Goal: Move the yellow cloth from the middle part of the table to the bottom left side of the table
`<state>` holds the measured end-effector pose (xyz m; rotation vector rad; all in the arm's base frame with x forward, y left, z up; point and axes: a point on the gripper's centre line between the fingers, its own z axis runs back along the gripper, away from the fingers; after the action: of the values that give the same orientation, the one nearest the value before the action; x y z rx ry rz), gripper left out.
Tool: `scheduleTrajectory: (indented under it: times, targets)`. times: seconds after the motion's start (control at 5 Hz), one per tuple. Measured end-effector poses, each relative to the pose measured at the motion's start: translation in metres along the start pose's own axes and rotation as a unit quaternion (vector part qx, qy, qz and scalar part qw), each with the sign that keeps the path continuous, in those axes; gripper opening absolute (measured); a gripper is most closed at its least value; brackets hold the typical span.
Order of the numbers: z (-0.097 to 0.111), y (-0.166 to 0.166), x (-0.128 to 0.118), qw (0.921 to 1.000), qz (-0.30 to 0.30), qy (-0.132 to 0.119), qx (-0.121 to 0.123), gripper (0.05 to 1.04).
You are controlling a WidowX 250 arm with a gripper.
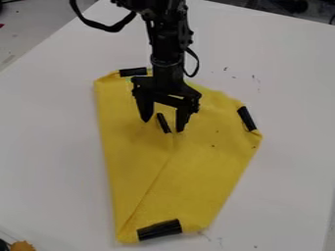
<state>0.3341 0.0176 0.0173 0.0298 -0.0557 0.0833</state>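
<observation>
yellow cloth (190, 171) lies spread beneath the open gripper (162, 125).

A yellow cloth (190, 171), partly folded, lies on the table's middle part.

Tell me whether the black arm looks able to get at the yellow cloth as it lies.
Likely yes: the hand hangs over the upper part of the yellow cloth, fingers apart, and nothing visible blocks it; only a short black strip shows between them.
</observation>
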Motion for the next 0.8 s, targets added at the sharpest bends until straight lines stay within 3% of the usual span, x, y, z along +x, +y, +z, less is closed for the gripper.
scheduleTrajectory:
  times: [0.4, 0.6, 0.8]
  targets:
    - [-0.0002, -0.0027, 0.0030, 0.9999, -0.005, -0.010, -0.009, 0.367]
    - [-0.0002, -0.0029, 0.0031, 0.9999, -0.011, -0.009, -0.009, 0.154]
    - [0.0013, -0.0031, 0.0053, 0.9998, -0.011, -0.012, -0.010, 0.059]
